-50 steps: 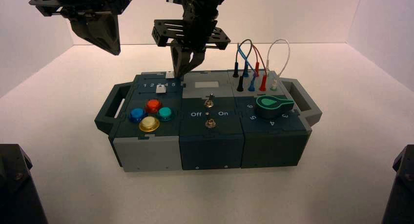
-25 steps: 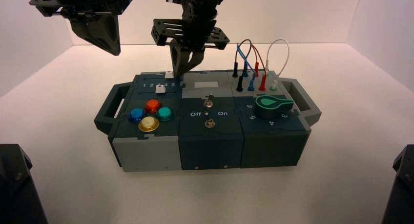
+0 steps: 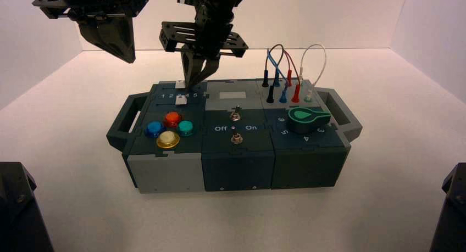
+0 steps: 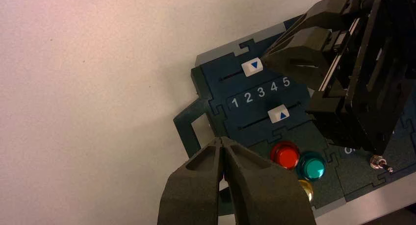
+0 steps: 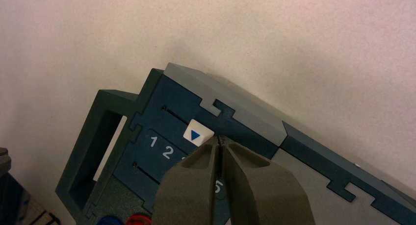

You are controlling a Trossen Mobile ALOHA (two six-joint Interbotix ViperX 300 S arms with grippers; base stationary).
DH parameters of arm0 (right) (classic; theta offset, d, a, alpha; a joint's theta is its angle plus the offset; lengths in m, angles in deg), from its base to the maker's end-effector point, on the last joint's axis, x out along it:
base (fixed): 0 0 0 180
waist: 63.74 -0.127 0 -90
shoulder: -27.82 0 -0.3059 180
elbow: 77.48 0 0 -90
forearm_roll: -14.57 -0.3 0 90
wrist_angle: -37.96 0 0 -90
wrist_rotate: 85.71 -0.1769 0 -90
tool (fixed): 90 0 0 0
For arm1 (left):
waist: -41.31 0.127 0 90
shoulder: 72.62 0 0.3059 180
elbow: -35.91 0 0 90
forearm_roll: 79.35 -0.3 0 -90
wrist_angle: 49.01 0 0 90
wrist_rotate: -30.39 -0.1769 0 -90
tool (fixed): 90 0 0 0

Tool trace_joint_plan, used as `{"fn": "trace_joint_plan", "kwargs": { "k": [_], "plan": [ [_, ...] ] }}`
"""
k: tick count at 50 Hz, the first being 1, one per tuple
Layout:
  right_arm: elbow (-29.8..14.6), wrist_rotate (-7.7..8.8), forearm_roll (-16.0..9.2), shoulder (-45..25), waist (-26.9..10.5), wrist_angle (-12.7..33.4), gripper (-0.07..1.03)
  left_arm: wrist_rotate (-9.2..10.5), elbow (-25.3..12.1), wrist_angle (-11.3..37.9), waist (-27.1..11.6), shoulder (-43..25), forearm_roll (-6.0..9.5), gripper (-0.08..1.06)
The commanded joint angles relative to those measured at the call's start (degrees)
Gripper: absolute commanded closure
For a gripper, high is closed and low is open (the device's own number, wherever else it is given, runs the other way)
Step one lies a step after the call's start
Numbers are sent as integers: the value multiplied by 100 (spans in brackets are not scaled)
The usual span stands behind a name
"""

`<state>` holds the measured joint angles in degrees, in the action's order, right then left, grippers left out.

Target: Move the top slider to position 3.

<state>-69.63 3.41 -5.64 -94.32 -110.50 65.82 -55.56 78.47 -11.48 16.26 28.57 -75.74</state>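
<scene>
White slider knob (image 5: 198, 133), blue triangle (image 5: 195, 135)

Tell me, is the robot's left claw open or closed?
Closed: the left gripper has its two fingers meeting at the tips in its own wrist view.

right gripper (image 5: 220, 139) blocks top slider's (image 5: 198, 133) side toward 5; side toward 1 free

lab-like test space: plain white walls (image 3: 231, 21), robot arms (image 3: 211, 16)
</scene>
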Motion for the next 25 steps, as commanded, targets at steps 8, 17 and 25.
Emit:
{"fn": "trace_joint_plan", "kwargs": {
  "k": [8, 17, 25],
  "plan": [
    [-35, 0, -35, 53, -88, 53, 99, -9, -62, 9, -9, 79, -9, 101],
    [26, 0, -18, 88, -9, 132, 99, -9, -70, 9, -9, 88, -9, 101],
    [220, 0, 62, 316, 185, 316, 99, 18, -79, 18, -9, 185, 0, 101]
  ]
}}
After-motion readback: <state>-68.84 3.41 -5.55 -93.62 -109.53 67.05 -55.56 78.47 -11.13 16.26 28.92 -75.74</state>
